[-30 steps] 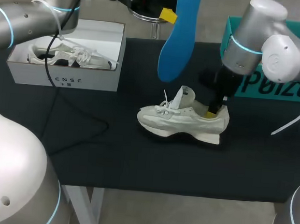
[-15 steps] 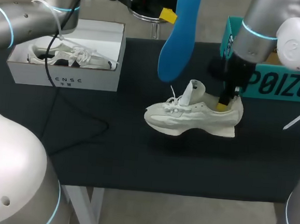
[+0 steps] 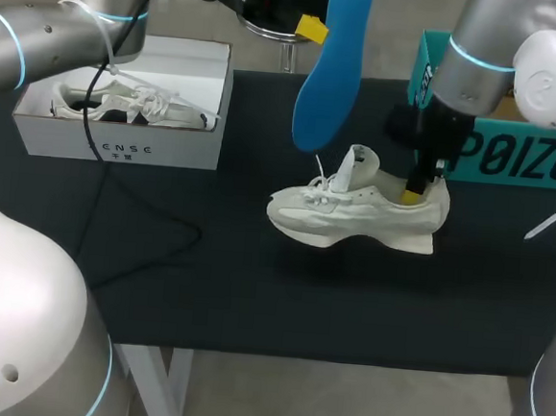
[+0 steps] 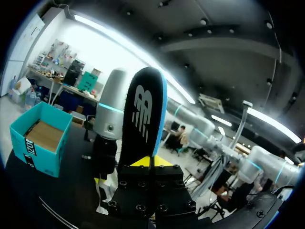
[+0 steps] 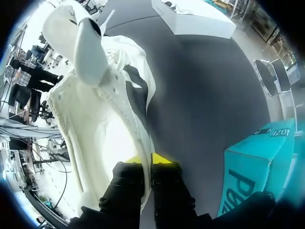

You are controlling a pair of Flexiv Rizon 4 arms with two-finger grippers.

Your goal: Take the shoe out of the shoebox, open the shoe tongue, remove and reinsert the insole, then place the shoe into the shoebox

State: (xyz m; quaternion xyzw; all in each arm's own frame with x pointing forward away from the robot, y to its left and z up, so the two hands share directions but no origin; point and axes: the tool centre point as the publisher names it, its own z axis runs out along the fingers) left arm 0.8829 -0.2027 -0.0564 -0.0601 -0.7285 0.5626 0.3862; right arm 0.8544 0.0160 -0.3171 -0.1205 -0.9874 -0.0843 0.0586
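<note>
A white shoe (image 3: 355, 214) hangs just above the black mat, toe to the left, tongue (image 3: 353, 168) pulled upright. My right gripper (image 3: 416, 192) is shut on the shoe's heel collar; in the right wrist view its yellow tips (image 5: 147, 160) pinch the collar of the shoe (image 5: 102, 119). Above and behind the shoe hangs the blue insole (image 3: 327, 72), with my left gripper (image 3: 311, 28) shut on its upper end. In the left wrist view the insole (image 4: 143, 119) stands straight up out of the left gripper (image 4: 151, 164), dark side facing the camera.
At the back left stands a white shoebox (image 3: 119, 143) holding a second white shoe (image 3: 132, 103). A teal box (image 3: 513, 154) sits at the back right, close behind my right arm. A black cable (image 3: 150, 246) trails over the mat (image 3: 251, 302).
My right gripper has lifted the shoe off the mat by its heel. The left arm and the insole have kept still.
</note>
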